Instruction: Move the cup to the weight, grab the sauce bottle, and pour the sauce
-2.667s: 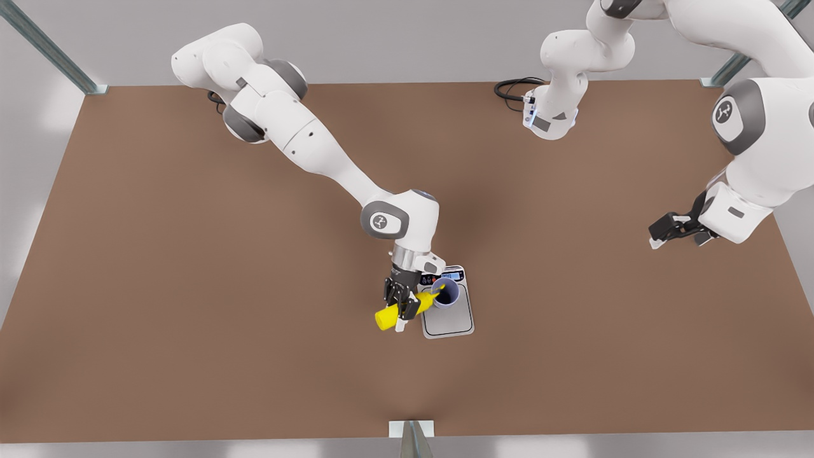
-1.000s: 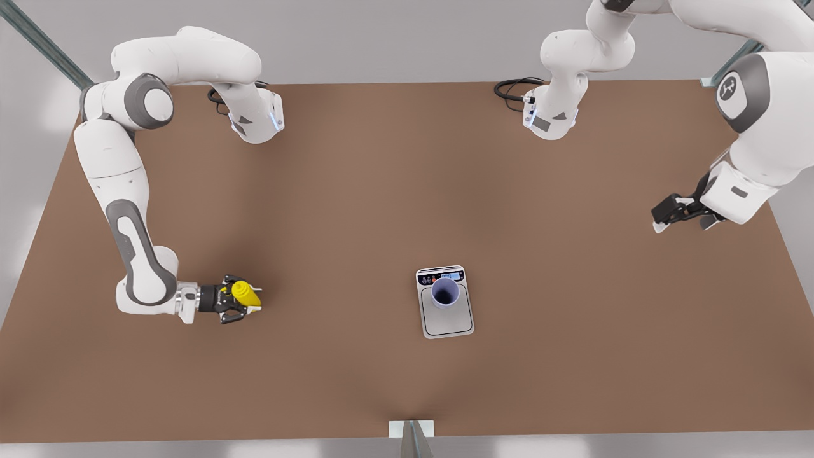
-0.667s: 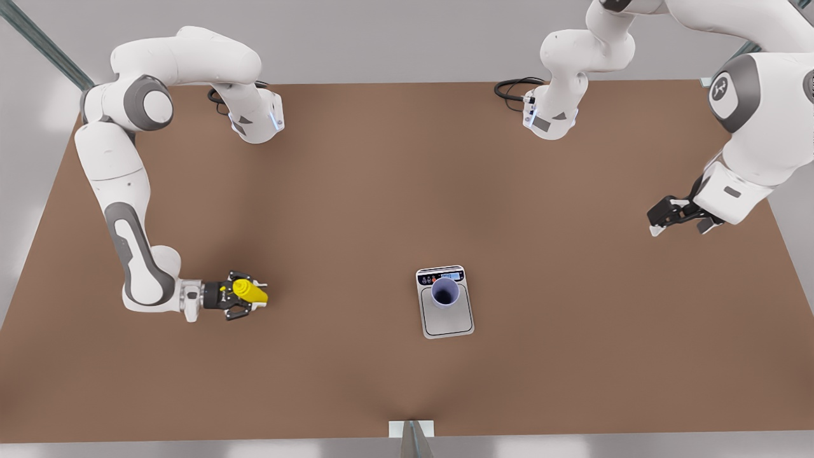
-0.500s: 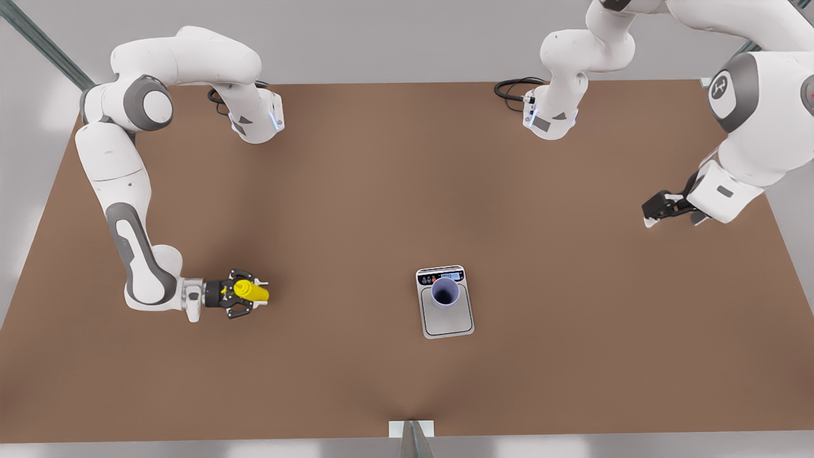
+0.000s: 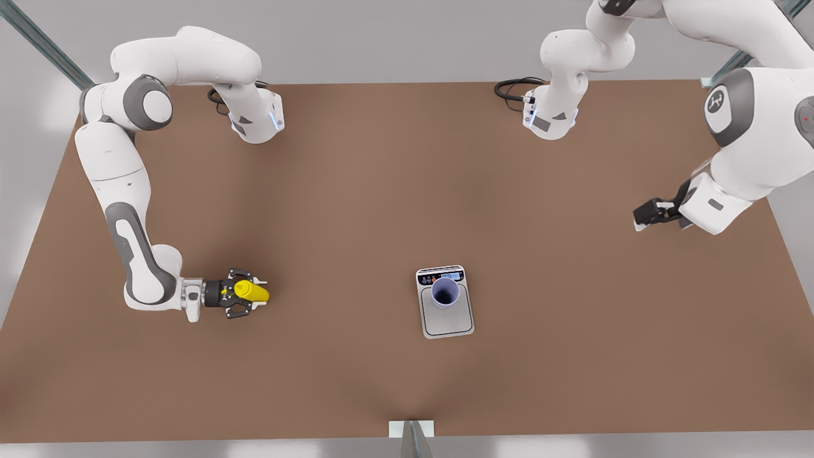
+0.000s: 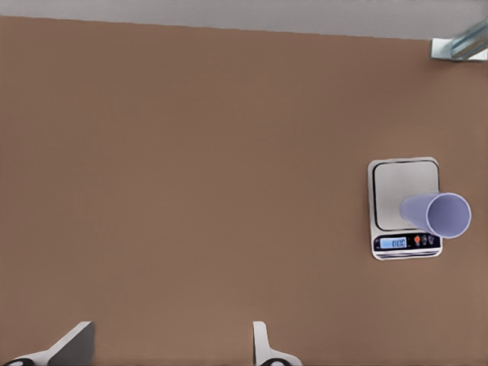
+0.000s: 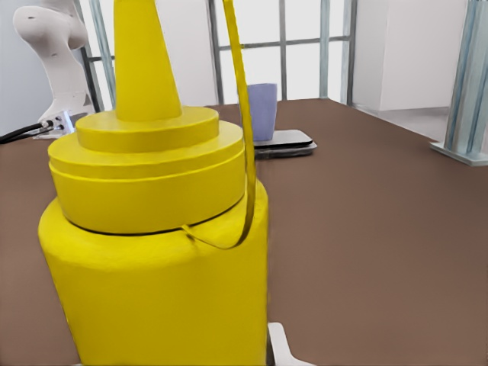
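While the sauce bottle [image 7: 152, 252] hides the right gripper's [image 5: 248, 293] fingers [image 7: 280, 345] clasping it, the left gripper's [image 6: 168, 337] cropped fingers [image 6: 261, 343] hang spread, empty.

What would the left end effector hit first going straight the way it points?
Probably bare table. The left end effector, open, faces down at it; the weight and cup sit off to one side of that line. Depth is unclear. Right end effector is at the sauce bottle.

My right gripper [image 5: 245, 296] sits low at the front view's left, forearm stretched out flat, fingers clamped on the sauce bottle [image 5: 251, 292]. My left gripper [image 5: 645, 217] hangs up high at the front view's right, fingers [image 6: 65, 348] spread apart, just waiting.
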`<state>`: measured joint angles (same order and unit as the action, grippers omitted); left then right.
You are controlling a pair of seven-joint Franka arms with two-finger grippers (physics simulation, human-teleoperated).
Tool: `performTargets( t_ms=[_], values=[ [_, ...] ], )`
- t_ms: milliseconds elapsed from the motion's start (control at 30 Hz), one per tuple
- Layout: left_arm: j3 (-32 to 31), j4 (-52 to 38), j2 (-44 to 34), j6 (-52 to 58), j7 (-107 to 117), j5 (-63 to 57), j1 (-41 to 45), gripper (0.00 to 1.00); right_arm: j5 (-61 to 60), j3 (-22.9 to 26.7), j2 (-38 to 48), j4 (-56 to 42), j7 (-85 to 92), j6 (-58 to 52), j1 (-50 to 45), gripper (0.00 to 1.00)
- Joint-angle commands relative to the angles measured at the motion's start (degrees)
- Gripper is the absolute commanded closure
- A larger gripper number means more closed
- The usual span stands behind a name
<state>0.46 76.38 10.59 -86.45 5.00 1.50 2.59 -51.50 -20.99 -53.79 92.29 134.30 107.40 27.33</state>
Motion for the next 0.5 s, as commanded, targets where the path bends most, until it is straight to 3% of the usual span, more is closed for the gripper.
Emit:
performTargets(
  t_ms=[0,100,133,233,467],
  values=[
    [-0.02,0.00,0.22,-0.03,-0.08,0.26,0.14,0.00,0.00,0.08,0.00,0.00,0.00,0.00,0.00,0.23],
    [-0.02,-0.09,0.14,0.32,0.01,0.17,0.14,0.00,0.00,-0.01,0.00,0.00,0.00,0.00,0.09,0.23],
    [0.07,-0.09,-0.21,0.32,-0.69,0.08,0.14,0.00,0.00,0.08,0.00,0.00,-0.09,0.00,0.09,0.13],
    [0.07,-0.17,0.05,0.32,-1.05,-0.01,0.14,0.00,0.00,0.78,0.09,-0.26,0.09,-1.05,0.17,0.00],
    [0.07,-0.17,0.14,0.23,-0.96,0.26,0.14,0.00,2.02,8.16,0.62,-1.85,-0.18,-11.69,0.70,0.00]
  ],
)
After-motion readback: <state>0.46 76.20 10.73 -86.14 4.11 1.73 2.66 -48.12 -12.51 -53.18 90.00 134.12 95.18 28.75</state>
